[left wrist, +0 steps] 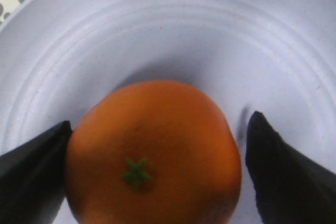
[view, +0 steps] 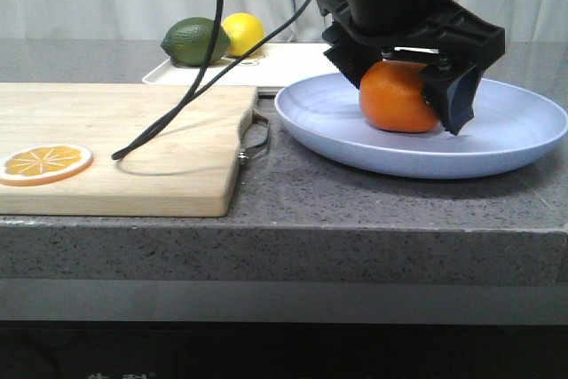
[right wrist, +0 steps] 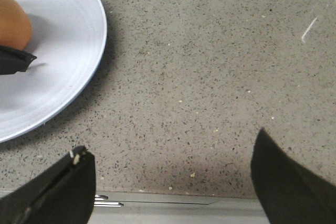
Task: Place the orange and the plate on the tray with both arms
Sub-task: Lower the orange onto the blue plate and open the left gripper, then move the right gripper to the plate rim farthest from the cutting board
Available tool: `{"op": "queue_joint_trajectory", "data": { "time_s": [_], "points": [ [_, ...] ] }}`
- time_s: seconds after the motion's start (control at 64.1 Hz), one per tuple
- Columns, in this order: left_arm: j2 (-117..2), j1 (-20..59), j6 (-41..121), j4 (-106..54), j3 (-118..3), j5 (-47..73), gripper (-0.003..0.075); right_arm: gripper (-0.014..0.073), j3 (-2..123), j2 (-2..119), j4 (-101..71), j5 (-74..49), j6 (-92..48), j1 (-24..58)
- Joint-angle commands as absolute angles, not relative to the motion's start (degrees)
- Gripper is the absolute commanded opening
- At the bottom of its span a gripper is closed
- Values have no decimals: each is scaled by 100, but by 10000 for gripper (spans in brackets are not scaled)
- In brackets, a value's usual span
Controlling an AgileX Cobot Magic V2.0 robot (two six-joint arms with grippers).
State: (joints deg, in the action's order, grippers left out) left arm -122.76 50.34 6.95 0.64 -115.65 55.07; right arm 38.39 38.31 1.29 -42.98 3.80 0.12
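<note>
The orange (view: 399,99) sits on the pale blue plate (view: 497,144) at the right of the table. My left gripper (view: 404,95) is lowered over it, open, one finger on each side. In the left wrist view the orange (left wrist: 152,150) fills the space between the fingers of the gripper (left wrist: 160,119), with a small gap on one side, and the plate (left wrist: 210,35) lies beneath. The cream-white tray (view: 293,64) lies behind the plate. My right gripper (right wrist: 170,142) is open and empty over bare tabletop beside the plate (right wrist: 58,66). It is out of the front view.
A wooden cutting board (view: 115,130) with an orange slice (view: 44,161) lies at the left. A lime (view: 195,40) and a lemon (view: 244,31) sit at the tray's left end. A black cable (view: 204,68) hangs down onto the board. The table's front edge lies under my right gripper.
</note>
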Motion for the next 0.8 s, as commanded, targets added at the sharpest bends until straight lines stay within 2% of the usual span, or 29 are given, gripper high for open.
{"op": "queue_joint_trajectory", "data": {
  "time_s": [0.0,0.312,0.5,0.781],
  "points": [
    [-11617,5058,545,57,-11742,5424,622,612,3999,3862,140,-3982,343,22],
    [-10265,5050,163,145,-11442,5540,622,612,4004,3862,140,-4099,343,22],
    [-9072,4944,50,390,-10117,5186,622,612,4122,4058,111,-4338,343,22],
    [-7047,4300,-92,390,-7780,4331,622,612,4781,5142,-231,-4694,207,22]
  ]
}}
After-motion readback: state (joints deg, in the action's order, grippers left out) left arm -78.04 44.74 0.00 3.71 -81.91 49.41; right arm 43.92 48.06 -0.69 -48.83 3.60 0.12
